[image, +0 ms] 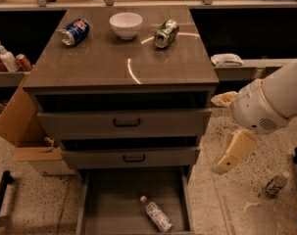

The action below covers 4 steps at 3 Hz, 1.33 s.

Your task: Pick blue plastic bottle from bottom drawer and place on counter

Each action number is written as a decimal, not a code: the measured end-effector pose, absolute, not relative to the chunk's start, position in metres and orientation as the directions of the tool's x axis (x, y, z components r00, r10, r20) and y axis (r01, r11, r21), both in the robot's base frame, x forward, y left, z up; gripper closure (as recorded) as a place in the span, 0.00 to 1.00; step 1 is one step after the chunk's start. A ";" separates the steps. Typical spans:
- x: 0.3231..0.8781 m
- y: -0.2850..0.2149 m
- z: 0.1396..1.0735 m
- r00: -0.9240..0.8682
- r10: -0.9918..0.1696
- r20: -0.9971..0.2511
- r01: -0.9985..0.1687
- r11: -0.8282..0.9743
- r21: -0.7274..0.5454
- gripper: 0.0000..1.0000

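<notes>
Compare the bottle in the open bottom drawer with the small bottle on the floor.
The blue plastic bottle lies in the bottom drawer; the floor bottle sits outside. Its label is pale, the floor bottle's dark. Only the drawer bottle shows a white cap. The hand hangs beside the drawer.

The white arm (273,102) enters from the right edge, its cream pincer (226,163) hanging mid-air, tilted down-left.

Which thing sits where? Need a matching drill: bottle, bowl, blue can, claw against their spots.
1 bottle
2 bowl
3 blue can
4 claw

A counter, back middle, upright
B in the air, right of the cabinet
C lying on the bottom drawer floor
D counter, back left, on its side

Pairs: 1-C, 2-A, 3-D, 4-B
</notes>
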<state>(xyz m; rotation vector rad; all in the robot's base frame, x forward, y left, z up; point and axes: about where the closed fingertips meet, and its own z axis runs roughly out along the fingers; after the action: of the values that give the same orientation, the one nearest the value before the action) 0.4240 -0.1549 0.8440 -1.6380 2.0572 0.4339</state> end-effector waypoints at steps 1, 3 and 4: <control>0.424 -0.155 0.843 -0.175 -0.822 -0.542 -0.971 0.236 -0.045 0.00; 0.407 -0.148 0.739 -0.218 -0.753 -0.621 -0.972 0.225 0.068 0.00; 0.392 -0.139 0.662 -0.258 -0.689 -0.678 -0.966 0.206 0.158 0.00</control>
<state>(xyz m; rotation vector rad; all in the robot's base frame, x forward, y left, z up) 0.3917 -0.1393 0.6620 -1.5327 2.0214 0.7907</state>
